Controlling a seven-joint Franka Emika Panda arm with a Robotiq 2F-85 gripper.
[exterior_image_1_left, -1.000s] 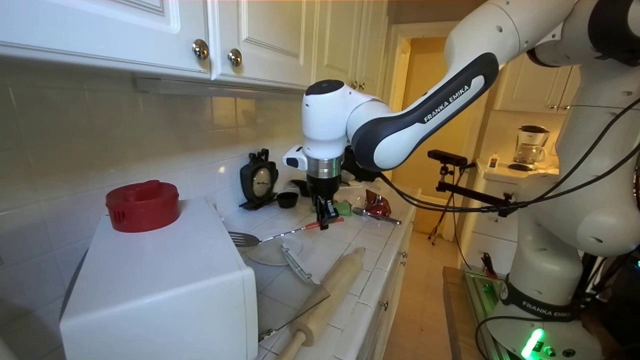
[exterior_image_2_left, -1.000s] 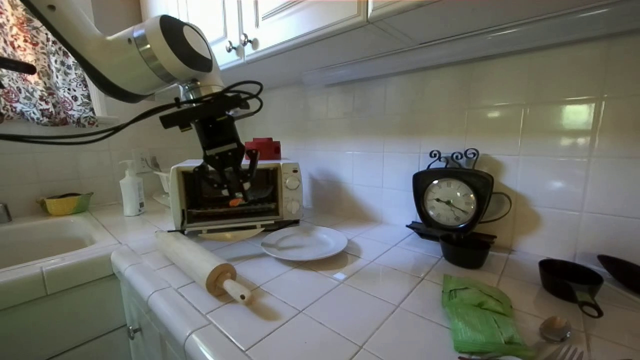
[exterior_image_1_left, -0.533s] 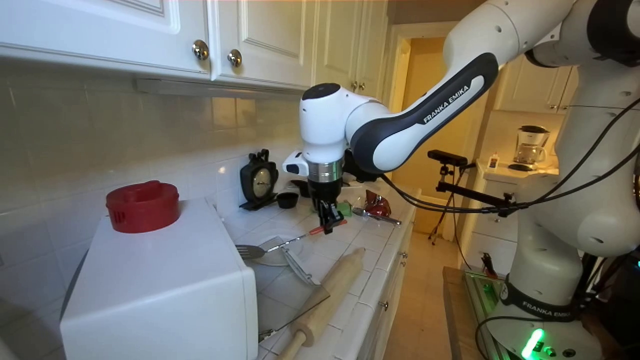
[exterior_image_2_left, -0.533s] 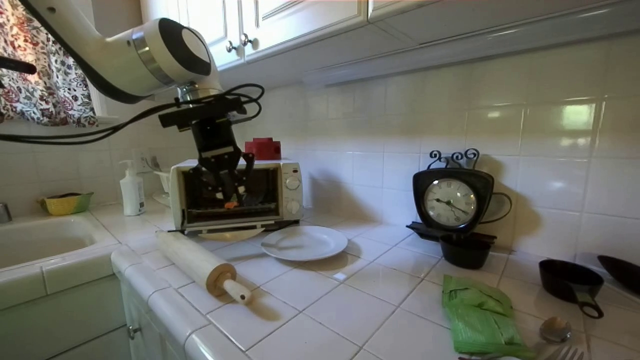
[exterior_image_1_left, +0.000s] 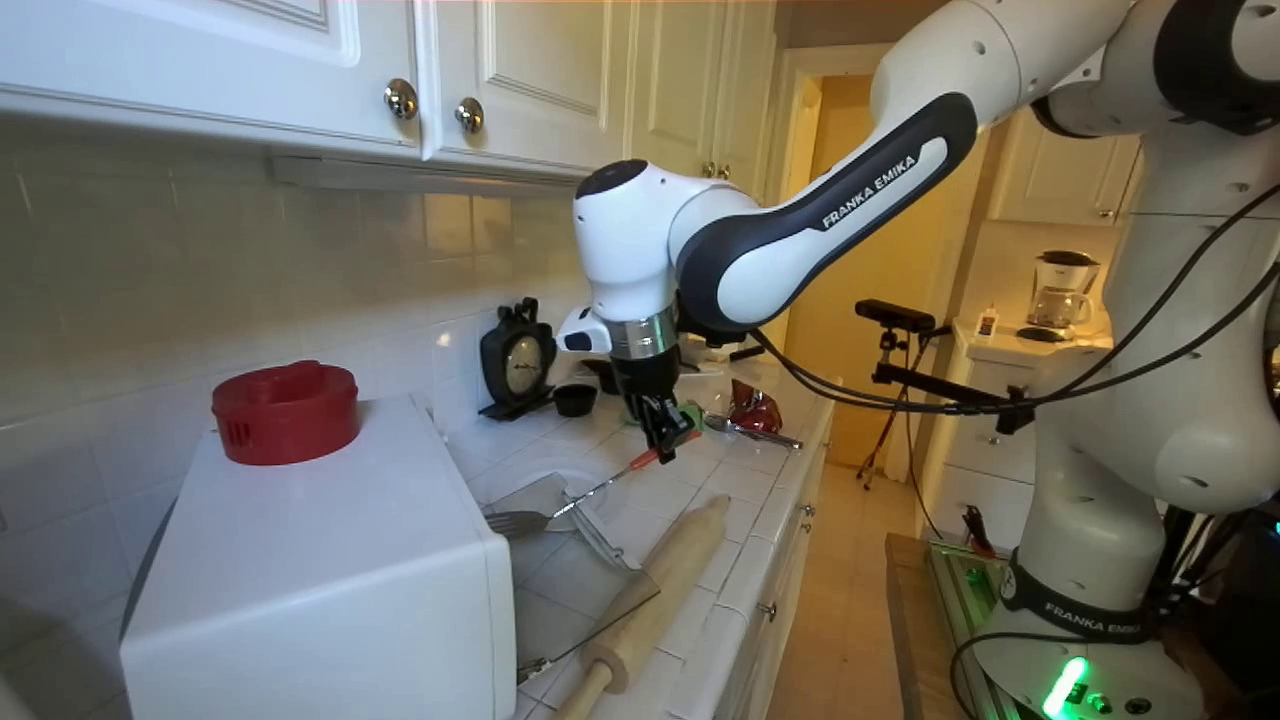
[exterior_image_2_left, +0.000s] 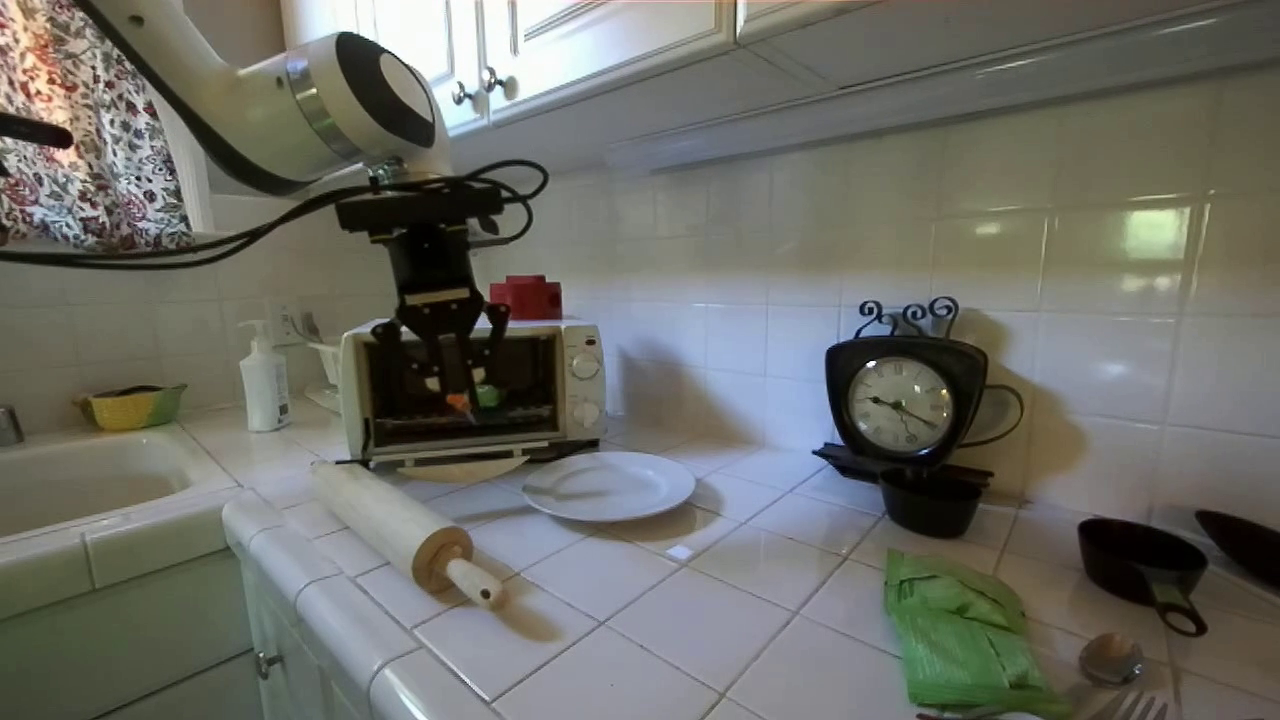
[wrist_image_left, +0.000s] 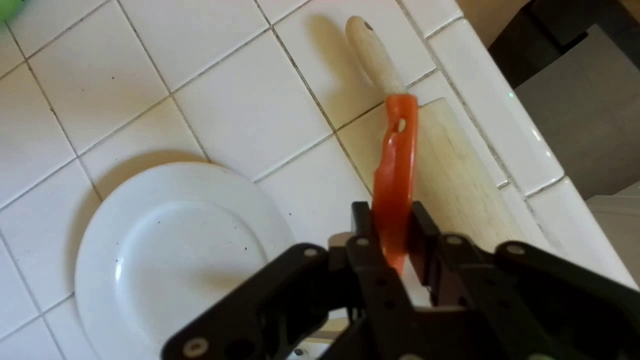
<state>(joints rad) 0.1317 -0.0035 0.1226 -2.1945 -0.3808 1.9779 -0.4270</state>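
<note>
My gripper (wrist_image_left: 391, 212) is shut on the orange-red handle (wrist_image_left: 397, 165) of a spatula, with one finger along each side. In an exterior view the spatula's thin metal shank (exterior_image_1_left: 592, 494) slopes down to a slotted grey head (exterior_image_1_left: 517, 523) beside the front edge of the toaster oven (exterior_image_1_left: 330, 540). Seen from the front, the gripper (exterior_image_2_left: 462, 385) hangs before the oven's dark opening, and the spatula head cannot be made out there. A white plate (wrist_image_left: 170, 260) lies on the counter below. The rolling pin (wrist_image_left: 460, 175) sits under the handle's line in the wrist view.
The oven's glass door (exterior_image_1_left: 625, 610) is folded down over the counter near the rolling pin. A red container (exterior_image_1_left: 285, 412) stands on the oven. Further along are a black clock (exterior_image_2_left: 905, 405), a black cup (exterior_image_2_left: 930, 505), a small pan (exterior_image_2_left: 1140, 560) and a green packet (exterior_image_2_left: 960, 630).
The arm has shifted a little and the wrist has tilted. In an exterior view the held spatula has moved right, its head dropping lower and its slope steeper. The grip is unchanged.
</note>
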